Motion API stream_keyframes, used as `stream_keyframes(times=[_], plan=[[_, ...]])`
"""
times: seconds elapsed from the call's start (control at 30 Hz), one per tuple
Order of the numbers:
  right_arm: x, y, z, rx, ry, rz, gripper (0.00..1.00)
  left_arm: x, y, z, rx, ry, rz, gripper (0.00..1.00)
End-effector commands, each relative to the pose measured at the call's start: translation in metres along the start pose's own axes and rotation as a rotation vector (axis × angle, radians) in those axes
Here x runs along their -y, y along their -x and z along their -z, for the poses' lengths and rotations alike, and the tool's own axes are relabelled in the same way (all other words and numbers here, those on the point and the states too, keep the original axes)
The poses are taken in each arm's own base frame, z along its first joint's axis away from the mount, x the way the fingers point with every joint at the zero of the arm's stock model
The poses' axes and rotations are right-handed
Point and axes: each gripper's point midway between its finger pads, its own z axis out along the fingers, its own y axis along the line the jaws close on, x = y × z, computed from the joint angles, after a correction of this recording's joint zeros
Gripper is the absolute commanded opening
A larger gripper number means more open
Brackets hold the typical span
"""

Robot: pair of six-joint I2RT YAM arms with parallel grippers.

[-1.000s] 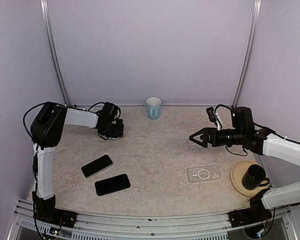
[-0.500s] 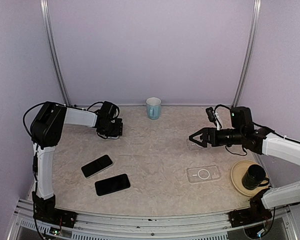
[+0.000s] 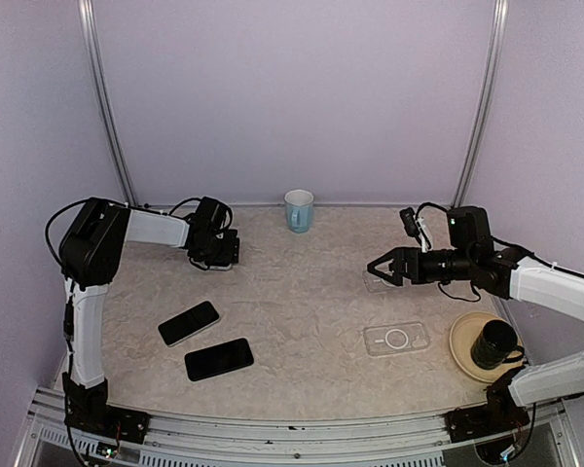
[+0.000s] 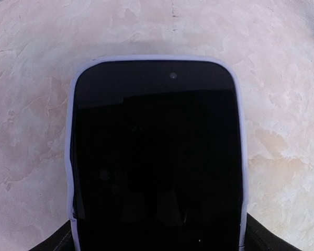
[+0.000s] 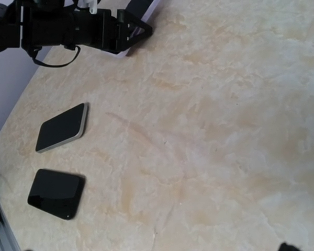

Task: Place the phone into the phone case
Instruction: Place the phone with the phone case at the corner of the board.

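Left fingers have edged slightly back, flanking a phone seated in a white case on the worktop; whether they grip it I cannot tell. Right fingers gape wide, empty. A crooked lift could drag the phone out.

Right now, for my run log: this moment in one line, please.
left gripper: over black phone in pale case, grip unclear | right gripper: open, empty | clear rectangular phone case: empty
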Motion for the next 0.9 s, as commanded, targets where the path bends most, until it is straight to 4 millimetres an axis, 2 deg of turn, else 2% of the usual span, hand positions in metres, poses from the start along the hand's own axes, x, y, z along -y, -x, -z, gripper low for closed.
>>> stream_keyframes(times=[0.0, 0.13, 0.3, 0.37, 0.53, 0.7, 0.87], plan=[[0.000, 0.009, 0.001, 0.019, 0.003, 0.010, 1.00, 0.001, -0.011, -0.013, -0.032, -0.024, 0.021, 0.83], [0.000, 0.008, 0.000, 0.019, 0.003, 0.010, 1.00, 0.002, -0.014, -0.013, -0.031, -0.036, 0.017, 0.88], [0.000, 0.007, 0.000, 0.019, 0.006, 0.007, 1.00, 0.002, -0.013, -0.012, -0.022, -0.047, 0.023, 0.89], [0.000, 0.006, 0.000, 0.018, 0.009, 0.006, 1.00, 0.000, -0.014, -0.012, -0.022, -0.037, 0.027, 0.96], [0.000, 0.006, 0.000, 0.018, 0.010, 0.007, 1.00, -0.005, -0.009, -0.008, -0.003, -0.013, 0.035, 0.99], [0.002, 0.003, 0.000, 0.016, 0.003, 0.008, 1.00, -0.011, 0.001, 0.003, 0.042, 0.010, 0.047, 0.99], [0.006, 0.000, -0.001, 0.012, -0.012, 0.008, 1.00, -0.012, 0.015, 0.024, 0.100, 0.006, 0.063, 0.99]])
